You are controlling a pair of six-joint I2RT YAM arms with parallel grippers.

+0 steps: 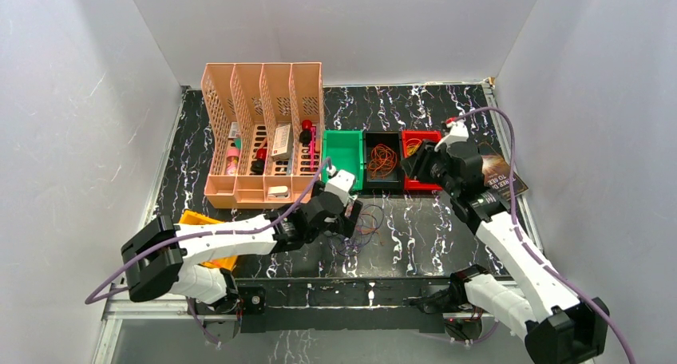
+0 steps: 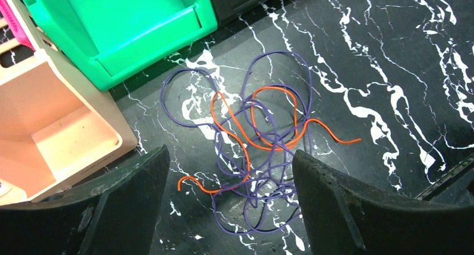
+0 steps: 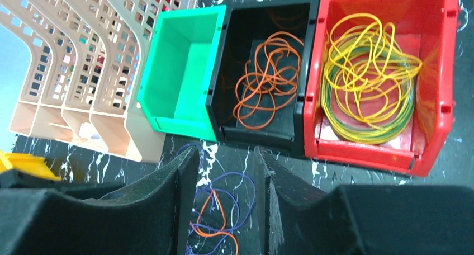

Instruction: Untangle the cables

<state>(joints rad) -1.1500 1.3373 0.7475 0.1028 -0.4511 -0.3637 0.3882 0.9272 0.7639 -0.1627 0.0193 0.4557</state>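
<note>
A loose tangle of thin purple and orange wire cables (image 2: 268, 146) sprawls flat, with no clear long axis, on the glossy black white-veined worktop (image 2: 391, 53) just before a green plastic bin (image 2: 140, 26), the left claw (image 2: 230, 165) gaping wide over it, the right claw (image 3: 226, 154) narrower, both empty, between plain white walls (image 1: 80, 100).
</note>
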